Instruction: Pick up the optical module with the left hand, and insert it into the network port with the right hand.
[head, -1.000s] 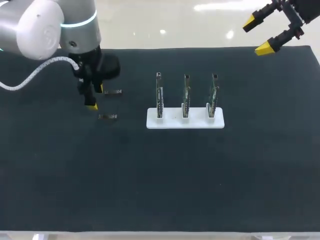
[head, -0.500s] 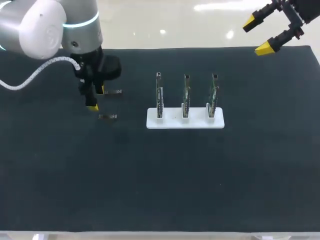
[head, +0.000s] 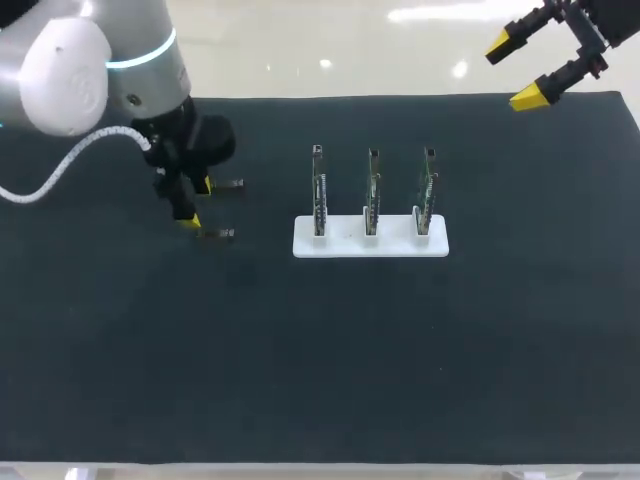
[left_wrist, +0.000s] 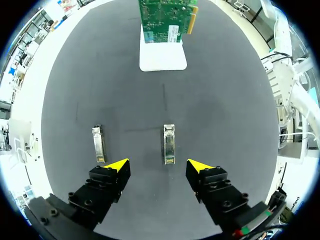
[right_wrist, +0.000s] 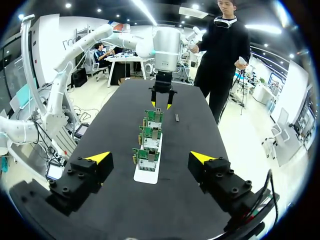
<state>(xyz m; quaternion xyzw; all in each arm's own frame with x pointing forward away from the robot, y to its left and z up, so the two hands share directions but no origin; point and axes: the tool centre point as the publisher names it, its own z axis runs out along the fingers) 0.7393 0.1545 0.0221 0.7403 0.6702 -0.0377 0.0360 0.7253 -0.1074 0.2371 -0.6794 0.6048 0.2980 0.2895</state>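
left gripper hanging wide open, module lying just ahead of it, second module lying beside, right gripper gaping wide at far corner

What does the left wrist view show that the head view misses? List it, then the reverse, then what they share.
Only the left wrist view: the gap between the left hand's open yellow tips, with one optical module lying just ahead of it, untouched, and the broad green face of the nearest card.
Only the head view: the right hand, open and raised near the far right corner of the black mat, plus the middle card and the right card.
Both: the left hand, that module, the second module and the white stand.
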